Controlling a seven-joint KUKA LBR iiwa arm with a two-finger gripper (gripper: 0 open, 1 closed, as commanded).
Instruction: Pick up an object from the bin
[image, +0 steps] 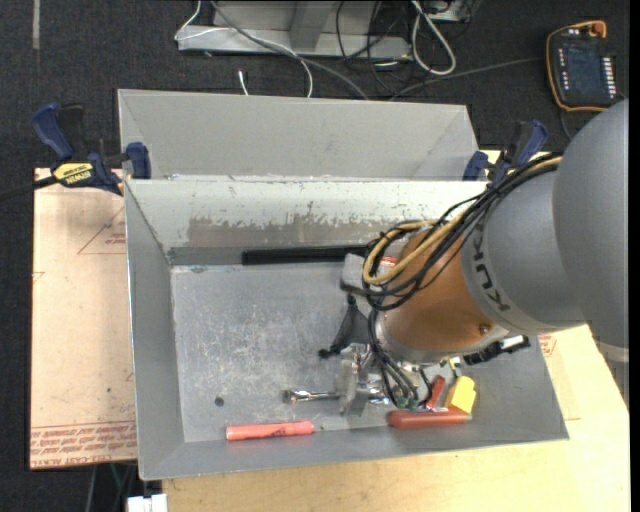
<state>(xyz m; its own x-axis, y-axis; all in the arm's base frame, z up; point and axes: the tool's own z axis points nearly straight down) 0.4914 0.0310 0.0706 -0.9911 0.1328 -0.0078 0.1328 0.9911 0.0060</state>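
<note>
The arm (560, 240) comes in from the right of the frame and bends down into the grey bin (250, 330), with the gripper (353, 385) low over the floor in the lower middle of the frame, just right of centre. Cables and the wrist crowd around it, so whether the gripper is open or closed cannot be told. Nearest to it is a small silvery metal piece (308, 397): thin, elongated and shiny, lying roughly level on the bin floor, with a rounded end to the left and its right end reaching up to the gripper's tip. Whether the two touch cannot be made out. Below it and to the left, near the bin's front edge, lies a pink-orange marker (270, 431), flat and apart from the metal piece. To the lower right, under the wrist, lie a red elongated thing (432, 419) and, just beside it, a yellow block (463, 396). A black rod (295, 256) lies along the foot of the back wall.
</note>
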